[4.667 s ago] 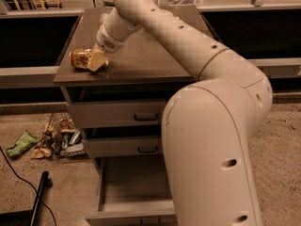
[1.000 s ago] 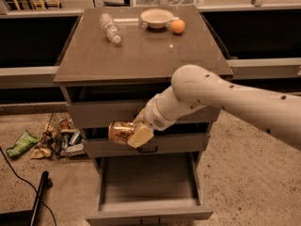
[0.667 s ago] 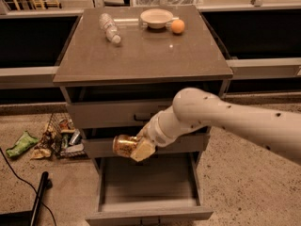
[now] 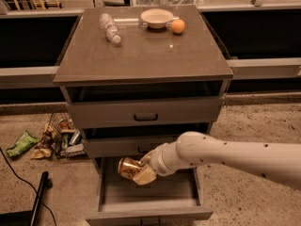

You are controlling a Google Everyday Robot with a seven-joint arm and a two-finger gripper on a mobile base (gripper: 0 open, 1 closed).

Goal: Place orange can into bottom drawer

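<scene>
The orange can (image 4: 127,166) is a shiny copper-orange can, lying sideways in my gripper (image 4: 139,171). The gripper is shut on it and holds it just above the floor of the bottom drawer (image 4: 149,196), over its back left part. The bottom drawer is pulled open, with a grey wood-grain floor and sides. My arm (image 4: 225,154) comes in from the right, in front of the middle drawer.
On the cabinet top (image 4: 141,55) lie a clear plastic bottle (image 4: 109,27), a white bowl (image 4: 156,18) and an orange fruit (image 4: 178,26). The two upper drawers (image 4: 146,112) are pushed in. A litter pile (image 4: 51,138) and a black cable (image 4: 19,178) lie on the floor at left.
My gripper has carried the can from the cabinet top down past the upper drawers, and in the last second lowered it into the open bottom drawer.
</scene>
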